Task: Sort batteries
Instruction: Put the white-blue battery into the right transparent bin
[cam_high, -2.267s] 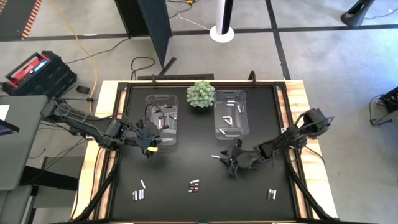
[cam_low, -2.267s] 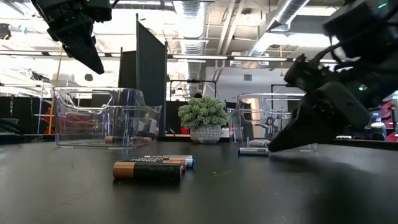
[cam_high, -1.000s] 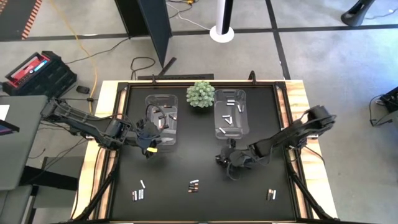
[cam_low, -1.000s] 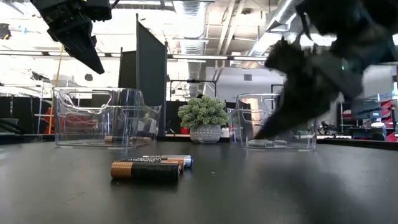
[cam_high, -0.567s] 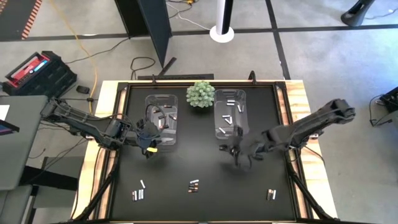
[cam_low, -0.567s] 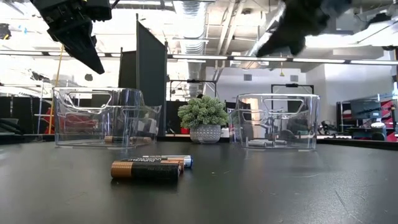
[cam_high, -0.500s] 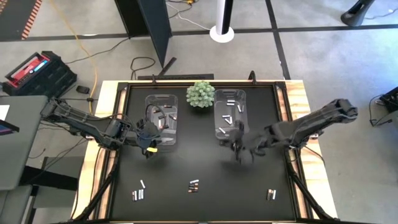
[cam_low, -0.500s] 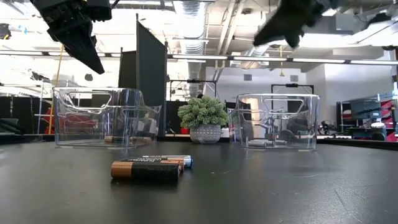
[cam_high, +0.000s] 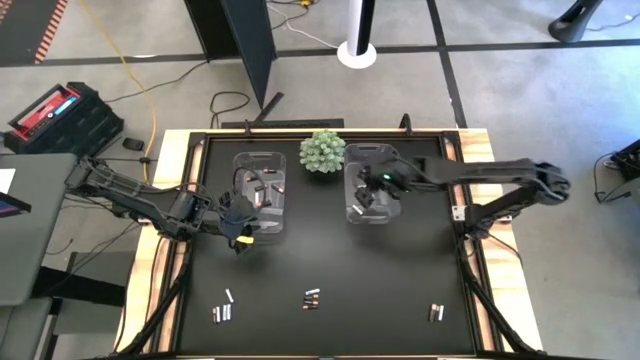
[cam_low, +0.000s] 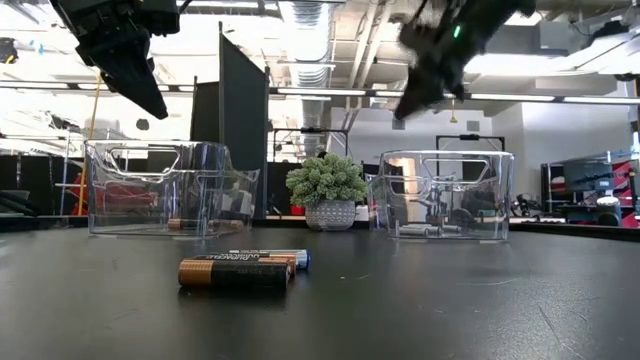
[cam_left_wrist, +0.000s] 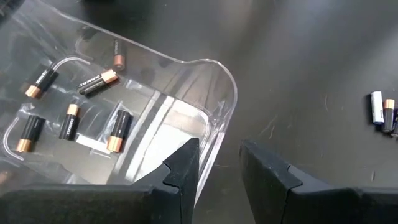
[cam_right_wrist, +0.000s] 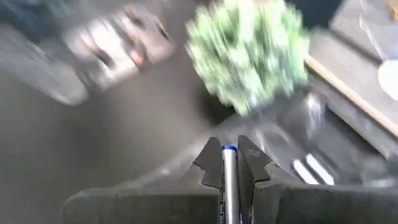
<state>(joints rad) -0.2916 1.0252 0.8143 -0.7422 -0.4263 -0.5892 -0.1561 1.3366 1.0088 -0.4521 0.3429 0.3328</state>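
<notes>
Two bins | right gripper (cam_right_wrist: 229, 163) clenched on silver battery (cam_right_wrist: 227, 180), above right bin (cam_high: 371, 186) | left gripper (cam_left_wrist: 214, 163) parted, empty, over left bin (cam_high: 262, 195) near edge | loose batteries (cam_high: 312, 298) near table (cam_high: 330, 270) edge

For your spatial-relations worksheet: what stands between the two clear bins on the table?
The small green plant in its pot stands between the left bin and the right bin, shown plainly in the low view.

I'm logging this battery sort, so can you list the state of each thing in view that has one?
Right gripper: above the right bin, shut on a silver battery.
Left gripper: fingers apart, holding nothing, over the left bin's corner.
Left bin: holds dark batteries.
Right bin: holds pale batteries.
Loose batteries: lying flat on the table.
</notes>
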